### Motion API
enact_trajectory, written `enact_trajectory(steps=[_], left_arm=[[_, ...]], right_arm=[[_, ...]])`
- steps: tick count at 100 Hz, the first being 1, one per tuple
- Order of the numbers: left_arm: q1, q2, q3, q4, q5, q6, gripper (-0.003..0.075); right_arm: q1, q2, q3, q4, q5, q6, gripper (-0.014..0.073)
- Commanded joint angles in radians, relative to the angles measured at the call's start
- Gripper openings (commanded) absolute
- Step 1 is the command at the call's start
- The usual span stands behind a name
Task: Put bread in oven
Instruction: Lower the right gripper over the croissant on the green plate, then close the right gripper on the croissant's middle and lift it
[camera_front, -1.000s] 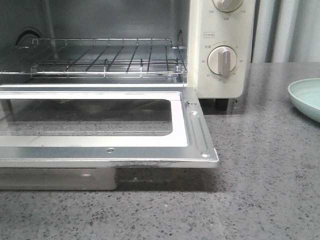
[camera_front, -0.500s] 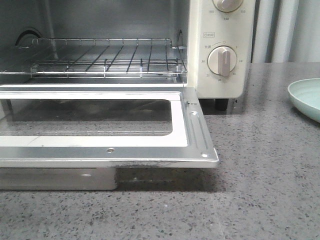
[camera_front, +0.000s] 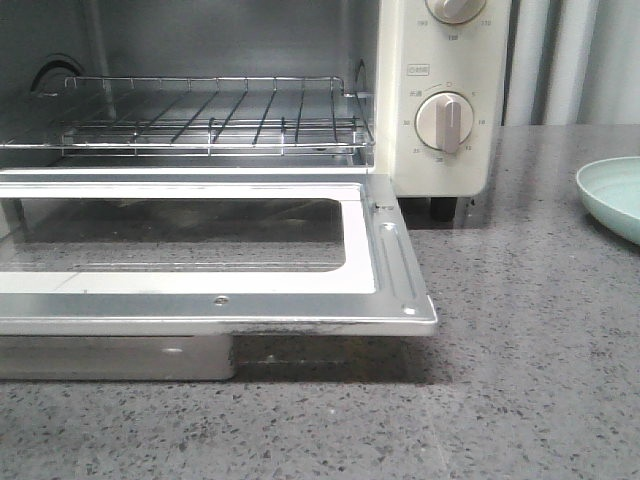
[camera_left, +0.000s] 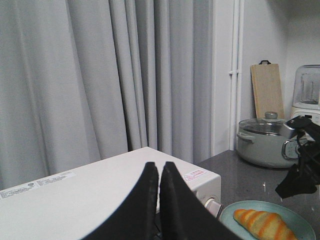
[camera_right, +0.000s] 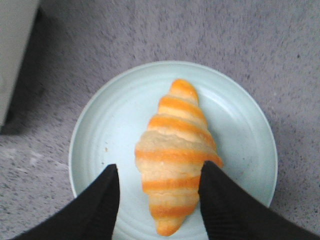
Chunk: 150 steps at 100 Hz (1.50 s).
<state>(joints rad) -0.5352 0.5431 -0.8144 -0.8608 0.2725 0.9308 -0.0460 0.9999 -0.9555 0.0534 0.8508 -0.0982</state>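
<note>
Striped bread (camera_right: 175, 157) between spread right pincer (camera_right: 159, 192) fingers.

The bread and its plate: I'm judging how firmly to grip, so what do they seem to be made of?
The bread looks like moulded plastic or rubber rather than baked dough: a faint sheen and neat orange and cream stripes. Whether it is hard or soft cannot be told. The plate looks like glazed ceramic or melamine, pale green and smooth with faint rings. The right hand is open around the bread.

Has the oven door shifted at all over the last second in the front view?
No. The oven door lies open as before, its right corner at the same spot on the countertop below the lower dial.
</note>
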Motion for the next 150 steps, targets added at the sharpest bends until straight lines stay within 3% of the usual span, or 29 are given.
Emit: enact_trajectory(steps=[1,99,109,124,150], left_arm=[[0.004,0.005,-0.033,-0.012,-0.048,-0.002,-0.0021],[0.004,0.005,-0.033,-0.016,-0.048,-0.002,-0.0021],[0.004,0.005,-0.033,-0.016,-0.048,-0.002,-0.0021],[0.004,0.005,-0.033,-0.016,-0.072,-0.002,-0.0021],[0.004,-0.01,-0.033,-0.008,-0.089,-0.002,-0.0021]], right_arm=[[0.002,0.039,-0.034,-0.023,-0.033,-0.006,0.0339],[0.002,0.321,-0.034,-0.072,-0.073,-0.006,0.0332],[0.002,0.329,-0.034,-0.072,-0.064,-0.006,0.0234],[0.002,0.329,-0.034,-0.072,-0.06,-0.006,-0.0072],[0.002,0.313,-0.034,-0.072,-0.005,-0.006,-0.0071]])
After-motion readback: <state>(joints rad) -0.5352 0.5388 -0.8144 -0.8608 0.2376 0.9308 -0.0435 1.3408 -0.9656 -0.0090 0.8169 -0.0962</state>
